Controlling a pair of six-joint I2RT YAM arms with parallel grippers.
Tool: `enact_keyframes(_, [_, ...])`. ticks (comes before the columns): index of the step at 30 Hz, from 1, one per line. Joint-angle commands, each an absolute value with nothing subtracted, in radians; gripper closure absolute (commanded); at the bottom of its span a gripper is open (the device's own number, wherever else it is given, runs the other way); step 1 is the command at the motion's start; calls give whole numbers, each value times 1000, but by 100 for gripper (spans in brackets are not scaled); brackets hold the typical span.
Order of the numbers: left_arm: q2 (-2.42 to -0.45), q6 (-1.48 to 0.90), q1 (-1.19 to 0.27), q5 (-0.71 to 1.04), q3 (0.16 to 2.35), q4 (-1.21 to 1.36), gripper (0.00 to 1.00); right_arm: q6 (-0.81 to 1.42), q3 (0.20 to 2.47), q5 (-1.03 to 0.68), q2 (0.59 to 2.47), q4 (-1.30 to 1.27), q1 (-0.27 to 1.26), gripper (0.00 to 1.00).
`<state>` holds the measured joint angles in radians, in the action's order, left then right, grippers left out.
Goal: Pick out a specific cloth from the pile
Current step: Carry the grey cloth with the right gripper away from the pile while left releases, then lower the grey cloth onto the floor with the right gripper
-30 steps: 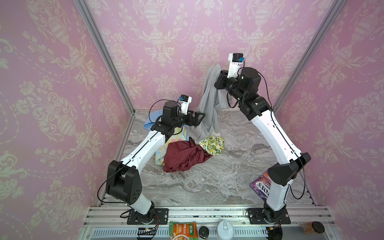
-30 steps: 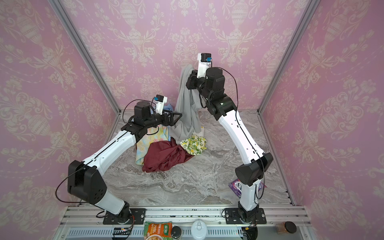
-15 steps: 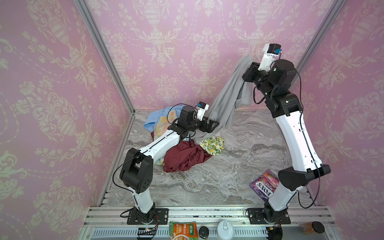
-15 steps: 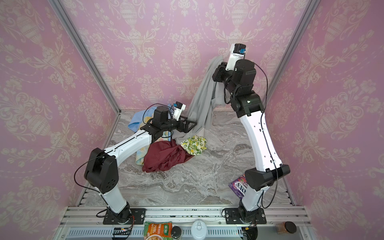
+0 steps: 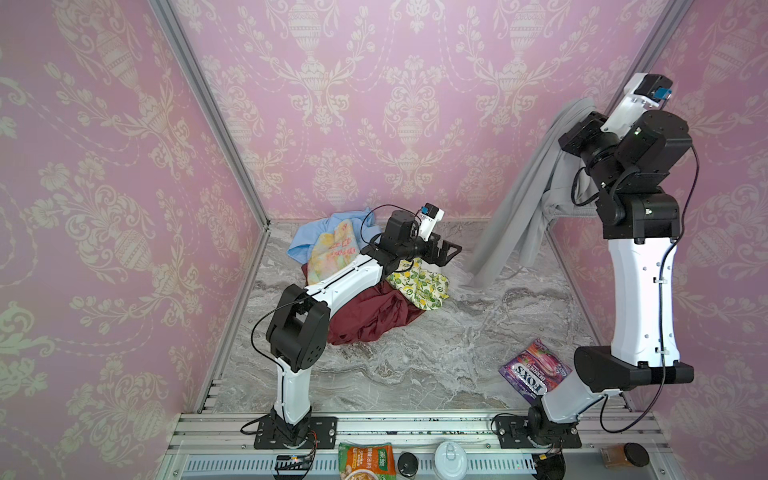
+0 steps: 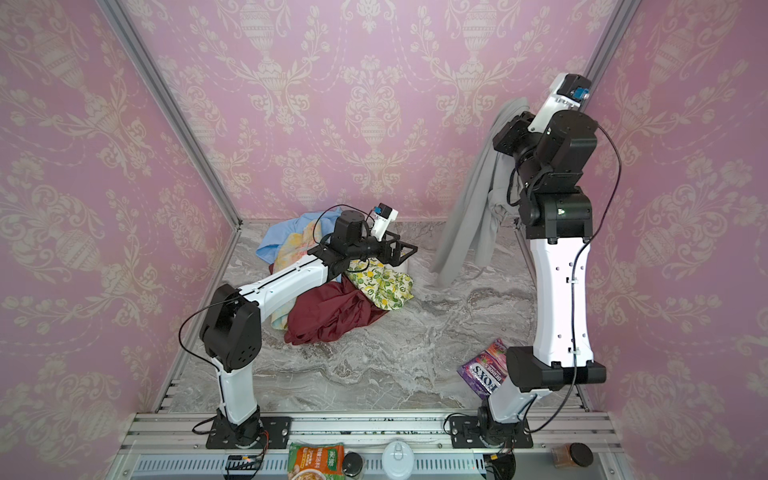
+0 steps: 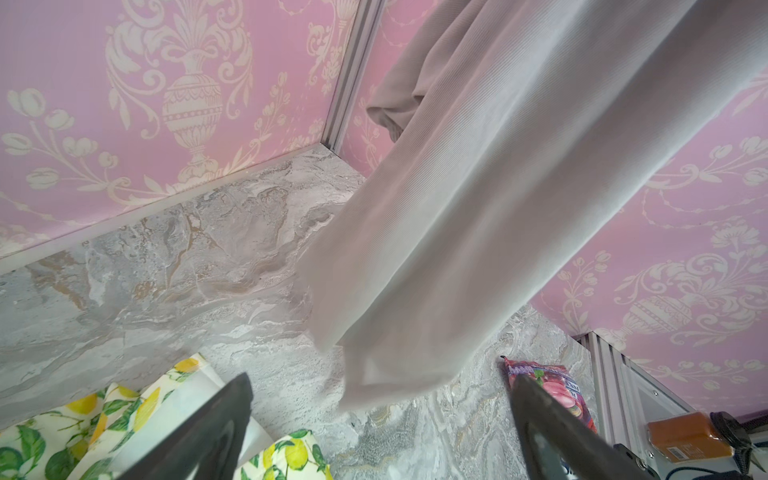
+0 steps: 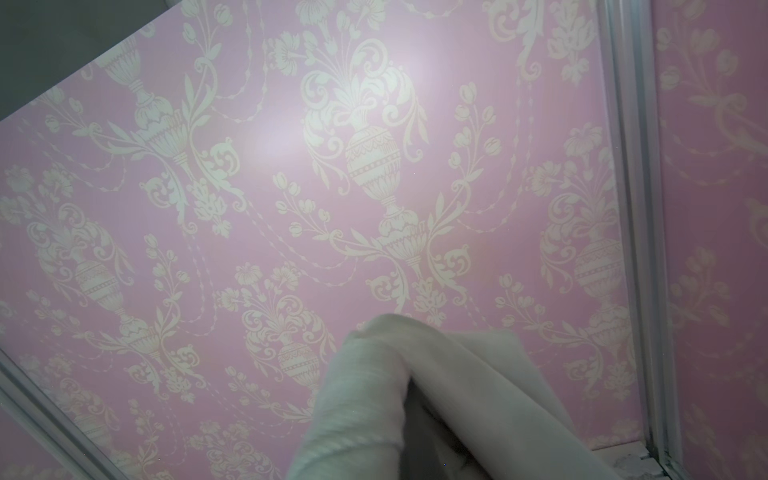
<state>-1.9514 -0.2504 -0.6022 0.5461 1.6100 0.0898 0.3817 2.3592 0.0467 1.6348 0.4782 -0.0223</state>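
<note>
We held the grey cloth (image 5: 517,212) high by the right rear corner, our right tool (image 5: 570,139) pinched on its top. Its lower end hung down by the tabletop (image 5: 449,345), apart from the pile (image 5: 374,307). Our left tool (image 5: 449,250) hovered spread wide and empty over the pile's lemon-print edge.

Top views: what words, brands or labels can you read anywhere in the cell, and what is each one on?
"FOXS": purple candy packet on the table, upside down to the camera in both top views.
"BERRIES": same packet, small line beside the brand.
Green and orange food packet on the front rail: Chinese characters, too small to read.
Pastel yellow cloth: reddish marks, too blurred to read.
</note>
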Motion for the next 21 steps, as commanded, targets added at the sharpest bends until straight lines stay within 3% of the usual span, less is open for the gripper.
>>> enact_keyframes(1, [-1972, -267, -612, 580, 1658, 116, 2, 404, 2389, 11, 1603, 463, -46, 100])
enact_keyframes(8, [-1981, -282, -614, 589, 1650, 133, 2, 398, 2310, 3, 1592, 465, -63, 100])
enact_keyframes(21, [-1955, -266, -615, 561, 1580, 134, 3, 379, 1944, 61, 1477, 372, -63, 100])
